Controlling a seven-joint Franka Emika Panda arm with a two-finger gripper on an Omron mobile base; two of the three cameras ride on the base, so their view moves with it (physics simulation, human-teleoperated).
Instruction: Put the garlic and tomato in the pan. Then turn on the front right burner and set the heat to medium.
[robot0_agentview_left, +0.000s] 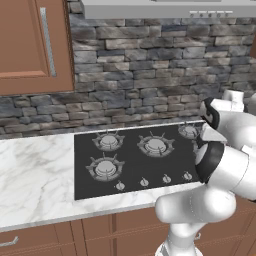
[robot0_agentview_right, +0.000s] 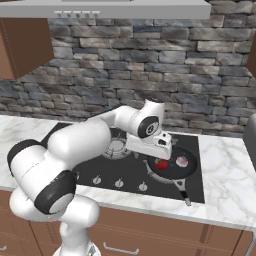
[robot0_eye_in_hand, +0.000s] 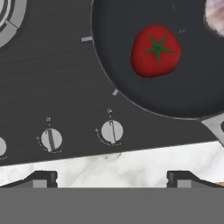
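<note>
Glossy red tomato (robot0_eye_in_hand: 156, 51) and pale garlic (robot0_eye_in_hand: 215, 16) sit in the round black pan (robot0_eye_in_hand: 131, 83) — end effector (robot0_eye_in_hand: 112, 178) fingers apart, empty.

One pan (robot0_agentview_right: 172, 167) sits on the hob, holding one tomato (robot0_eye_in_hand: 155, 50) and one garlic bulb (robot0_agentview_right: 182, 161). The left base view shows four burner knobs (robot0_agentview_left: 144, 182) in a row and four burners (robot0_agentview_left: 156, 145).

even, soft rendered light, faint shadows; hand view slightly blurred, perhaps from low resolution.
</note>
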